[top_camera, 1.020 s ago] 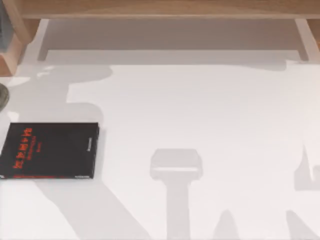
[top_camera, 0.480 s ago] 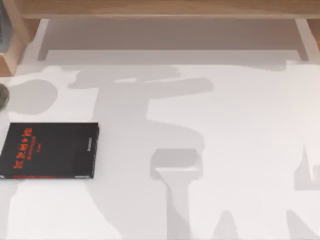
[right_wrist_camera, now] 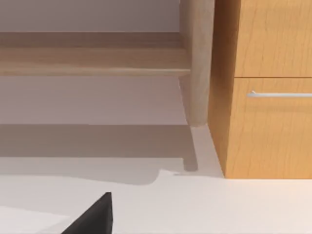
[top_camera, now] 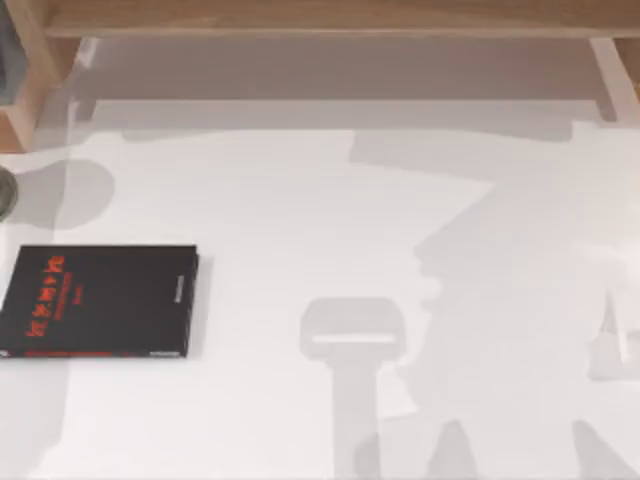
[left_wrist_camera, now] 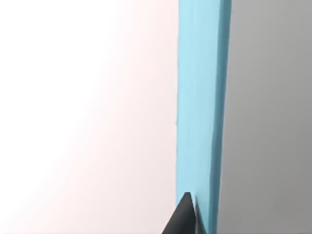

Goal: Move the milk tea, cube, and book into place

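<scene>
- Top view: a white table point(top_camera: 330, 220) carries a black book with red lettering point(top_camera: 100, 300), lying flat near the left edge. A wooden shelf point(top_camera: 330, 18) runs along the far side, with a wooden upright point(top_camera: 22, 90) at the far left. A small part of a round grey-green object point(top_camera: 5, 192) shows at the left edge, just beyond the black book. Broad grey shadows lie across the tabletop.
- Left wrist view: the teal-blue book point(left_wrist_camera: 202, 107) stands as a tall narrow band, edge-on and very close to the camera, with a pale surface on one side and grey on the other. A dark fingertip point(left_wrist_camera: 184, 217) of the left gripper touches the book's cover; whether the pincer is clamped on it cannot be told.
- Right wrist view: a dark fingertip point(right_wrist_camera: 95, 217) of the right gripper hangs above the white table, facing the shelf's wooden leg point(right_wrist_camera: 196, 63) and a wooden drawer cabinet point(right_wrist_camera: 265, 87) with a metal handle point(right_wrist_camera: 279, 94). Whether this pincer is apart or together cannot be told.
</scene>
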Controlling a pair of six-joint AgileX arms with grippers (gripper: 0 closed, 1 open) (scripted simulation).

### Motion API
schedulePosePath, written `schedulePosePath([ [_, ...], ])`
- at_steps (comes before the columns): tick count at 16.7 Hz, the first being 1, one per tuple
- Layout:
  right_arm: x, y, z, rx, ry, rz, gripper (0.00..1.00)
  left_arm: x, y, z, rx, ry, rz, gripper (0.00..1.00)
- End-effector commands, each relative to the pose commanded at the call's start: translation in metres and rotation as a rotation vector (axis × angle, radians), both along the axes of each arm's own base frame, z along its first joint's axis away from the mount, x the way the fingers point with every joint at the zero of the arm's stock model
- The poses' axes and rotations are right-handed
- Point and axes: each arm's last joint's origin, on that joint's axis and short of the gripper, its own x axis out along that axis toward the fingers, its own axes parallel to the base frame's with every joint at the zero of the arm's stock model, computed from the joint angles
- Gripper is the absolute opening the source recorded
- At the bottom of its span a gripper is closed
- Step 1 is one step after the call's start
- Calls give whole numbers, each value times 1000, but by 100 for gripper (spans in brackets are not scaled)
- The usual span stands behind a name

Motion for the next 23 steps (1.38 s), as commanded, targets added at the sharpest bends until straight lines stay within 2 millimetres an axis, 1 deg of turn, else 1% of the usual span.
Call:
schedulePosePath([
  [2,0,0,0,0,0,0,100,-17,-12,8,29,-31,43,0],
  [3,0,0,0,0,0,0,100,-23,-18,7,43,-29,63,0],
  [4,0,0,0,0,0,0,100,-29,-23,6,56,-25,82,0],
  [6,0,0,0,0,0,0,100,-35,-33,-5,85,12,116,0],
  [11,0,0,0,0,0,0,100,-47,-59,-44,186,149,164,0],
  [15,0,0,0,0,0,0,100,-63,-79,-65,283,198,175,0],
  [18,0,0,0,0,0,0,100,-73,-92,-87,369,248,176,0],
  [20,0,0,0,0,0,0,100,-78,-99,-106,435,297,168,0],
  [22,0,0,0,0,0,0,100,-82,-106,-134,510,375,153,0],
  [23,0,0,0,0,0,0,100,-85,-109,-153,560,429,141,0],
])
